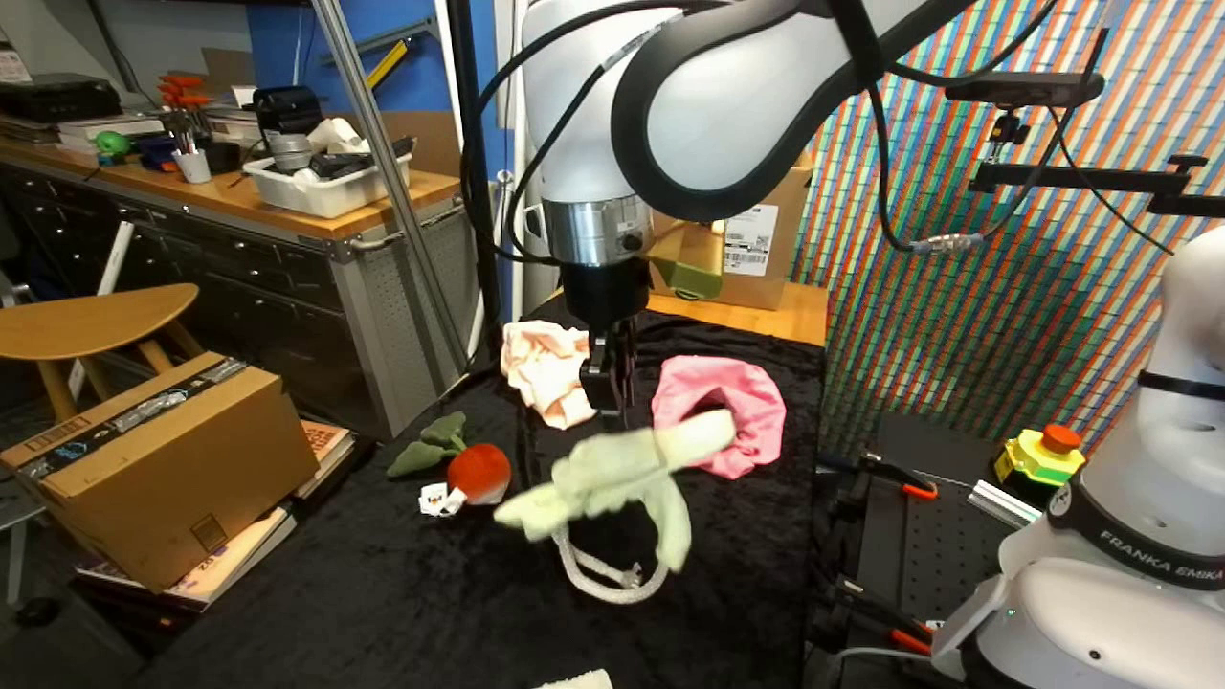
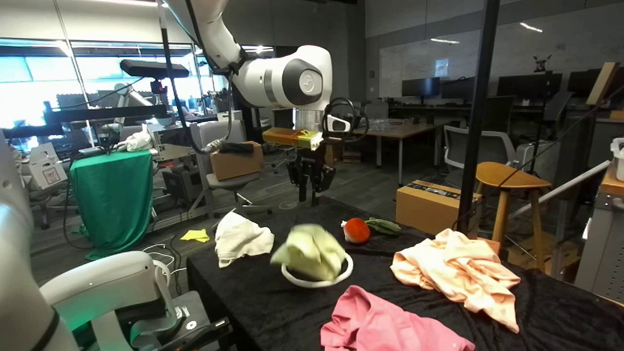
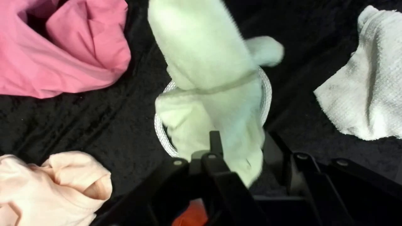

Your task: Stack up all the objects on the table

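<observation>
My claw [image 3: 244, 138] hangs with jaws apart above the pale yellow-green plush cloth [image 2: 309, 251], which looks mid-drop over the white braided-cord ring [image 3: 267, 95]. I judge this the release; next, lift clear and fetch the crumpled peach fabric [image 2: 380, 321].

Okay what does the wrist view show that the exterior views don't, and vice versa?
Only the wrist view: no extra object, just a downward angle past the open gripper onto the pale green cloth and white ring.
Only the exterior views: among other things, the robot arm, a cardboard box, a stool and the green leaves of the red toy.
Shared: gripper, pale green cloth, white ring, pink cloth, peach cloth, white towel, red toy.
</observation>
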